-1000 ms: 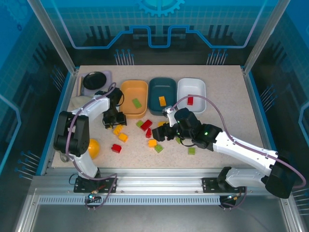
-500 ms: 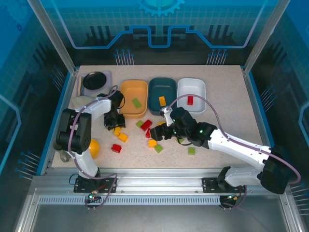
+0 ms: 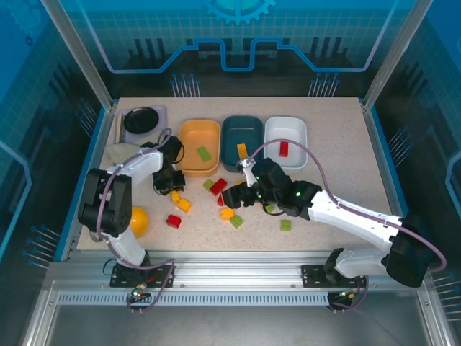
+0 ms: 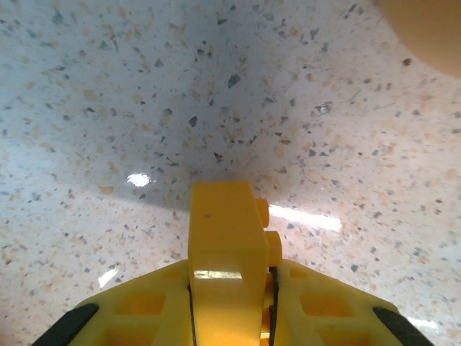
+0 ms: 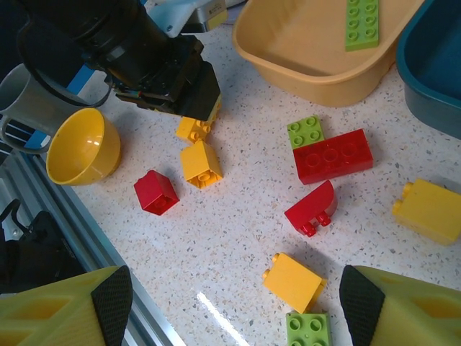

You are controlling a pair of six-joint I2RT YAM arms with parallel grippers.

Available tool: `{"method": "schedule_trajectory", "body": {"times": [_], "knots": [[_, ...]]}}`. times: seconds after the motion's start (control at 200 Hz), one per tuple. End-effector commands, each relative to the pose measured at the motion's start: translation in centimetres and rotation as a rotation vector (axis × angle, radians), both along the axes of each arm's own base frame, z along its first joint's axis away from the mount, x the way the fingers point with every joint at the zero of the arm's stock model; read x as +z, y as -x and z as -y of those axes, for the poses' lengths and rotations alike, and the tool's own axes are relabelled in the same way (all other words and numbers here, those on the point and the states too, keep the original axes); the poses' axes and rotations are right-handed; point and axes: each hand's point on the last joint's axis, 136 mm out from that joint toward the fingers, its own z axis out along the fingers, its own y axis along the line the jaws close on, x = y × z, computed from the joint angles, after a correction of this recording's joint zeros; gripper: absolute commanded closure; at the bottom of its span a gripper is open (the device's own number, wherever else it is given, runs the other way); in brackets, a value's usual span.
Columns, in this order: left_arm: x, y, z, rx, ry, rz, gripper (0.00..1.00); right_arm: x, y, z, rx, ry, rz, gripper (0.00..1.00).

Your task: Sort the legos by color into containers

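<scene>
One yellow brick (image 4: 223, 245) clamped in left fingers (image 4: 144, 311) near rim of orange tray (image 4: 432, 29); right fingers (image 5: 407, 310) spread.

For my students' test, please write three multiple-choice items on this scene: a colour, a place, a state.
1. The brick in the white tray is: A red; B green; C yellow.
2. The long green brick lies in: A the teal tray; B the yellow-orange tray; C the black dish.
3. The left gripper is: A open; B shut on a yellow brick; C shut on a red brick.
Answers: A, seen red from above; B, it lies on that tray's floor; B, yellow shows between the fingers.
</scene>
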Motion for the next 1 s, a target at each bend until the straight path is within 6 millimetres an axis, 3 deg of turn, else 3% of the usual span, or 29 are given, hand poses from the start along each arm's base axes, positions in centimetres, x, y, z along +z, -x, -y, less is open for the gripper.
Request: {"method": "schedule_trajectory", "body": {"times": [0.0, 0.1, 0.18, 0.26, 0.385, 0.535, 0.65, 0.8, 0.995], "knots": [[3.1, 0.6, -0.9, 0.039, -0.036, 0.043, 0.77, 1.7, -0.2, -0.3, 0.001, -0.005, 0.037, 0.22], [6.6, 0.1, -1.2, 0.056, -0.043, 0.11, 0.78, 3.3, -1.3, 1.0, -0.06, -0.002, 0.081, 0.22], [9.8, -1.1, 0.2, 0.055, 0.027, 0.182, 0.77, 4.9, -2.7, 2.7, -0.141, -0.008, 0.12, 0.22], [12.5, -3.1, 3.2, 0.012, 0.085, 0.248, 0.77, 5.9, -4.5, 4.7, -0.23, -0.017, 0.127, 0.22], [13.9, -6.1, 9.2, -0.079, 0.131, 0.259, 0.77, 6.1, -7.2, 7.5, -0.33, -0.018, 0.087, 0.22], [13.6, -9.9, 15.4, -0.164, 0.141, 0.266, 0.77, 6.0, -9.4, 10.6, -0.427, 0.004, 0.038, 0.21], [12.1, -12.5, 18.4, -0.196, 0.132, 0.252, 0.77, 5.6, -10.3, 12.3, -0.476, 0.0, -0.019, 0.19], [9.1, -15.1, 19.5, -0.186, 0.1, 0.223, 0.76, 5.0, -10.2, 13.5, -0.506, -0.02, -0.064, 0.19], [5.1, -15.9, 20.0, -0.179, 0.079, 0.162, 0.76, 4.2, -9.6, 14.4, -0.522, -0.023, -0.094, 0.19]]}}
